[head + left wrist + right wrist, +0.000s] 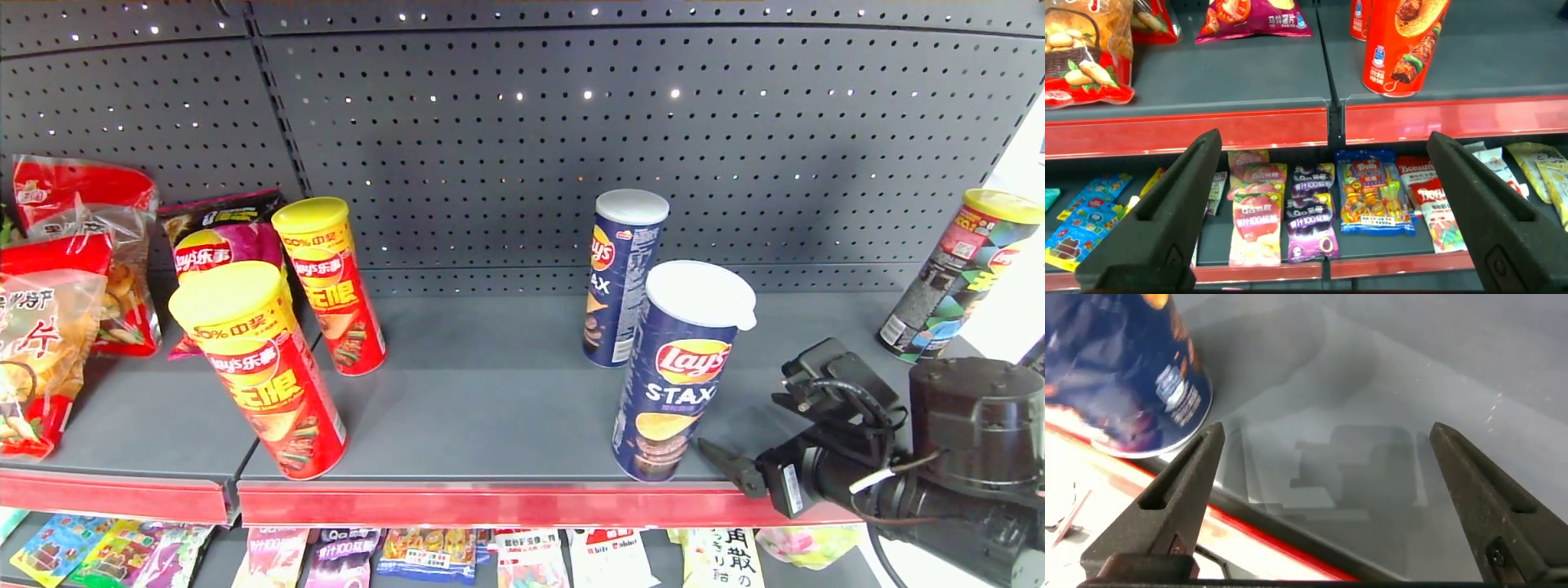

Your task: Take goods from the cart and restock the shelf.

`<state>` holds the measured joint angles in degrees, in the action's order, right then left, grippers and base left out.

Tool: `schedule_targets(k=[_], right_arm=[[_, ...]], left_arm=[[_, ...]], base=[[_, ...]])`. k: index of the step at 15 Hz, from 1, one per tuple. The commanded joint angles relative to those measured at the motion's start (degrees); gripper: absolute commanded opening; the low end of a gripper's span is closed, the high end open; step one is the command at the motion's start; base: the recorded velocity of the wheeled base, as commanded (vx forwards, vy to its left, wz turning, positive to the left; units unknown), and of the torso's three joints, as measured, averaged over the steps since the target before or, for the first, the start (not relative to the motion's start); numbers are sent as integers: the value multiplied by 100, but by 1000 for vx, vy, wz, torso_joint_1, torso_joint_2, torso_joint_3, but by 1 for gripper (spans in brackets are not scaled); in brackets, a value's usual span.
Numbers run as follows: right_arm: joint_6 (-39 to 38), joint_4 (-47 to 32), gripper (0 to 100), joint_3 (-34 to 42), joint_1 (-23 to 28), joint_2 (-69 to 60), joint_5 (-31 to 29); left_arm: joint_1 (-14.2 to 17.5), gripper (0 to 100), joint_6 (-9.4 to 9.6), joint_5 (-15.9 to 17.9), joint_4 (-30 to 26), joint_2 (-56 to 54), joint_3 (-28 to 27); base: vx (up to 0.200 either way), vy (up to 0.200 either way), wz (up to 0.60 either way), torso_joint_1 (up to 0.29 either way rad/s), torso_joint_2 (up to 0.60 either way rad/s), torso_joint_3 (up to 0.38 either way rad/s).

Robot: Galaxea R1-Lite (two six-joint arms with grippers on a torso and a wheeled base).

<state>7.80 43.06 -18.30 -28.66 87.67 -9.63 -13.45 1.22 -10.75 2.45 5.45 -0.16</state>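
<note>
Okay, dark-blue cylindrical chip can with white lid point(684, 371) upright at front edge of grey metal shelf point(490, 408), label outward, presumably for facing. Right gripper point(1323, 502) just beside it, fingers point(1176, 498) spread, empty. Left gripper point(1327, 212) spread likewise.

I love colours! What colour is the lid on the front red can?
Yellow. The lid shows best in the head view.

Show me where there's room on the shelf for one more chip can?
The biggest bare patch of the grey shelf lies between the red chip cans and the blue chip cans. Another lies between the blue cans and the multicoloured can, though the right gripper sits at its front. The left end is crowded with snack bags.
</note>
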Motion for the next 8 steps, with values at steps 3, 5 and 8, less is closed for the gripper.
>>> schedule_targets(k=[3,5,8], right_arm=[[20,1,100,-60,1,83,-13],[28,1,100,-60,-26,153,-13],[90,10,100,-148,-34,268,-21]], left_arm=[[0,100,1,3,1,0,-2],[0,100,1,3,1,9,7],[0,100,-8,-6,1,9,7]], base=[[0,0,0,0,0,0],[0,0,0,0,0,0],[0,0,0,0,0,0]])
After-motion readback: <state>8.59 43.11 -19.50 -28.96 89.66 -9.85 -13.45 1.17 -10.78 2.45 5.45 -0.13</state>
